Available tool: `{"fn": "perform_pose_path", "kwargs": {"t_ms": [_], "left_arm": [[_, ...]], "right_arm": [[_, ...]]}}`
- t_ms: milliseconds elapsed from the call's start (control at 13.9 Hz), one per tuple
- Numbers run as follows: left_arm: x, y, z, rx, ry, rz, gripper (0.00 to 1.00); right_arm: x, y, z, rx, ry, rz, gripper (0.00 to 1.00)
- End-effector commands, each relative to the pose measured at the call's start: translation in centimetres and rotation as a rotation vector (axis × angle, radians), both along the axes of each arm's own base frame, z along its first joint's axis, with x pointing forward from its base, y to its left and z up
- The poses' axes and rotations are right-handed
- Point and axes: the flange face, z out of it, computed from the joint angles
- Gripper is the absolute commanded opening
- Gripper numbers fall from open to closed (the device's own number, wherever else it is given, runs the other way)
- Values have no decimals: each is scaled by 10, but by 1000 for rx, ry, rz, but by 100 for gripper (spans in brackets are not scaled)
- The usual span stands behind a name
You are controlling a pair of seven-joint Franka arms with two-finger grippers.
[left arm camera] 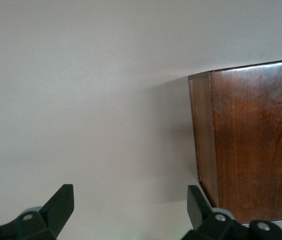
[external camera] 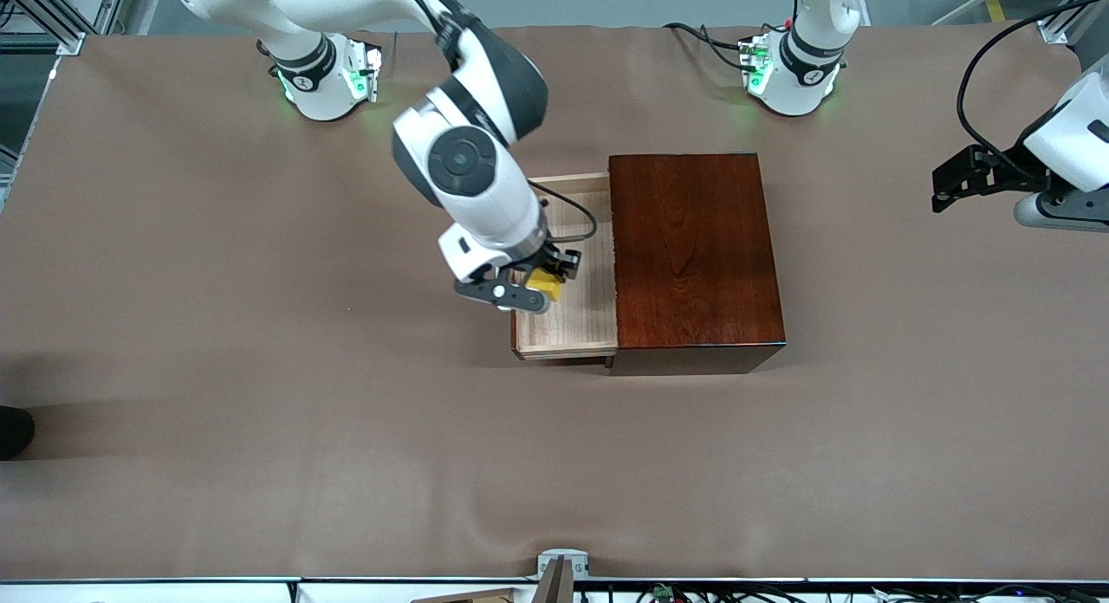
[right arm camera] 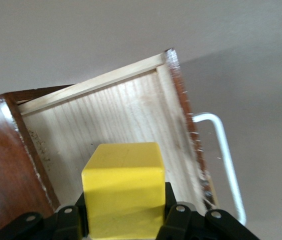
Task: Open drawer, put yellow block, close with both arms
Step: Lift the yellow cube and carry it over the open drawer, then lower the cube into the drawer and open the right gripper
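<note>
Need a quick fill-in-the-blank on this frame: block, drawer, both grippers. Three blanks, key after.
1. The right gripper holds the ____ block.
2. The drawer of the box stands ____.
3. The left gripper, jaws ____, waits over bare table at the left arm's end.

Missing words: yellow; open; open

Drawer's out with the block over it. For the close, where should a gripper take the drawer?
Take the white bar handle on the drawer front, coming from the right arm's end of the table. It stands off the front, leaving a gap for fingers. The right gripper holds the yellow block; the left gripper waits open.
</note>
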Motion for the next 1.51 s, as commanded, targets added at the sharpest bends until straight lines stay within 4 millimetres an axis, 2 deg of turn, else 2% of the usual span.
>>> {"fn": "perform_pose_path", "kwargs": {"t_ms": [0,144,288,360,504,576,648,720,936,1008,1224,1368,1440], "left_arm": [[2,10,3,-13,11,-1,100],[2,10,3,-13,11,1,100],[2,10,3,-13,11,1,100],[2,10,3,-13,11,2,100],[2,9,3,-13,12,1,100],[2,10,3,-13,12,3,100],[3,10,2,-13,14,3,100],[3,8,2,-13,14,-1,100],[3,8,2,-13,14,-1,100],[3,8,2,-13,14,-1,100],[3,8,2,-13,14,-1,100],[3,8,2,-13,14,-1,100],[3,8,2,-13,14,-1,100]], "right_arm": [[4,16,-21,23,-25,-18,0],[-1,31,-42,35,-49,-10,0],[-1,33,-64,24,-40,-10,0],[-4,36,-67,20,-39,-6,1],[-3,36,-68,24,-47,-8,10],[-1,35,-72,18,-42,-18,24],[-1,34,-76,14,-38,-25,51],[-1,34,-77,13,-36,-38,100],[4,29,-73,17,-37,-53,100],[5,28,-67,21,-36,-55,100],[7,12,-21,18,-10,-56,100],[15,-20,37,31,8,-84,100],[15,-33,56,25,19,-88,100]]}}
